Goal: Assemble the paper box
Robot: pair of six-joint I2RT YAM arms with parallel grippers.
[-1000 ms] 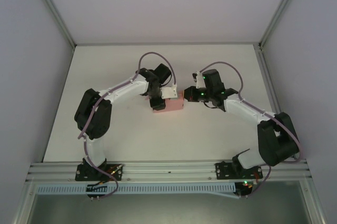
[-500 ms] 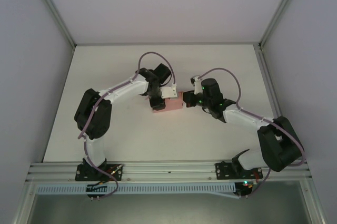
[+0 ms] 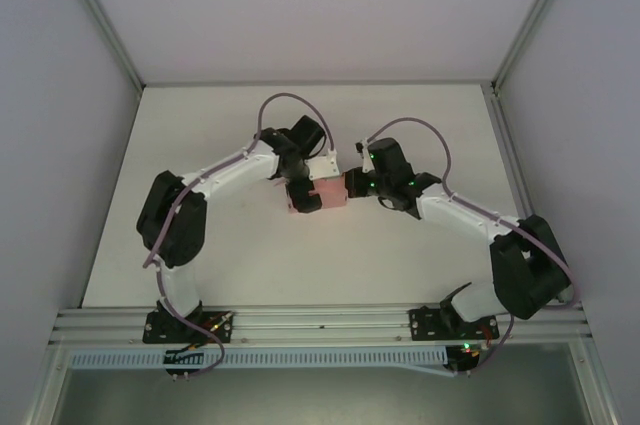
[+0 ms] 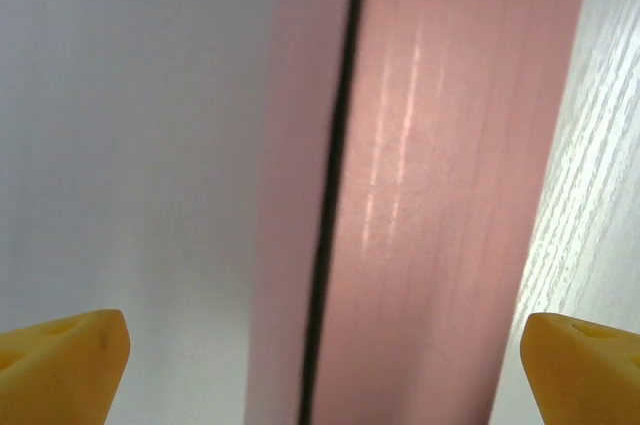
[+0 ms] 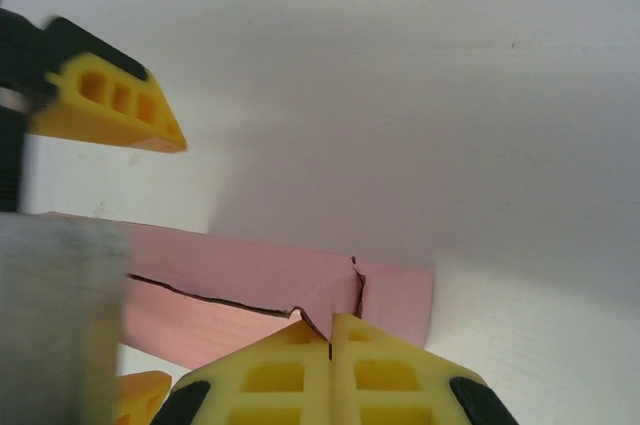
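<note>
The box (image 3: 330,193) lies on the table (image 3: 300,275), a pale pink block with a gripper at each end.

The left gripper (image 4: 320,370) rises over the box's left part with its jaws wide open. In the left wrist view one yellow fingertip sits well clear of the box on one side and the other sits just beside the box's opposite edge; neither is seen to touch it. Between them the box shows as a long pink face, split by a dark seam (image 4: 335,195) along its length.

The right gripper (image 5: 330,335) is at the box's right end. Its jaws are closed, the two yellow halves pressed together with no gap. Their tips meet the box's near edge right where a short slit (image 5: 358,287) breaks the card by the corner. Whether a bit of card is nipped between them cannot be told.

In the right wrist view a dark line runs leftward from that spot along the box. The left gripper's fingers (image 5: 110,105) stand on either side of the box's far part — one beyond it, one on the near side.
</note>
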